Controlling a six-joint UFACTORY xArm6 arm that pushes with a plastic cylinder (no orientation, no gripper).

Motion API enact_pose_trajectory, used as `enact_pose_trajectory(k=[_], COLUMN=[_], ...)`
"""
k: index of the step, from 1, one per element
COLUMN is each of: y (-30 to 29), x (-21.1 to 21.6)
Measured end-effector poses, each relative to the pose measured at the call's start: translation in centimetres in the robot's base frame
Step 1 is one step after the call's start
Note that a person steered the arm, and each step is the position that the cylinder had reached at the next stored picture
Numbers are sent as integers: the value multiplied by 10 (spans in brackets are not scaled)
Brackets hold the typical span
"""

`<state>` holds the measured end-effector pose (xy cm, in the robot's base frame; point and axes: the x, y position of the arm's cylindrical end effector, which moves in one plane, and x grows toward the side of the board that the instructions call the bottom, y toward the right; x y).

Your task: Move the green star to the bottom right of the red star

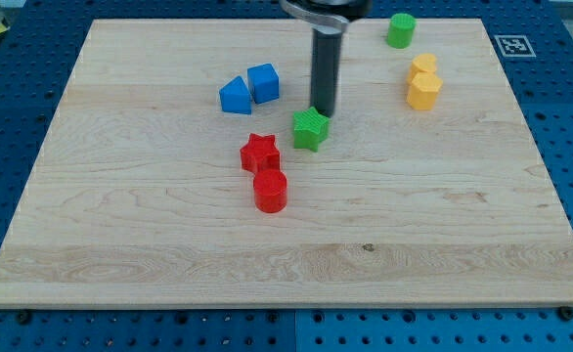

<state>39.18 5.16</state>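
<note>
A: Where the dark rod comes down from the view's top, my tip [324, 114] meets the board just at the upper right shoulder of the green star [310, 128]. I cannot tell whether it touches the star or stands a hair apart. The rod has no jaws, so it grasps nothing; it is a bare end at the star's edge.

B: And the star against its mark?

A: The green star sits to the upper right of the red star [260, 153], close by but with a sliver of wood between them. Just below the red star, touching or nearly so, stands a red cylinder [270, 191].

B: What room is there toward the view's bottom right?

A: Plenty. From the red pair out to the right edge and down to the bottom edge of the wooden board [150, 264], the wood is bare. The star itself lies near the board's middle, well apart from every edge.

B: The other blocks?

A: 2 blue blocks [249, 89] sit side by side up to the left of the star, touching each other; one is a triangular prism, the other a cube. A green cylinder [400, 30] stands near the top edge, to the right of the rod. 2 yellow blocks [424, 81] huddle together below it, toward the right side. All are well clear of the stars.
</note>
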Motion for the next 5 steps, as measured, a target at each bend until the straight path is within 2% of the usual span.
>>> enact_pose_trajectory(k=[1, 2, 4, 5], y=[3, -2, -48, -23], x=[7, -20, -14, -14])
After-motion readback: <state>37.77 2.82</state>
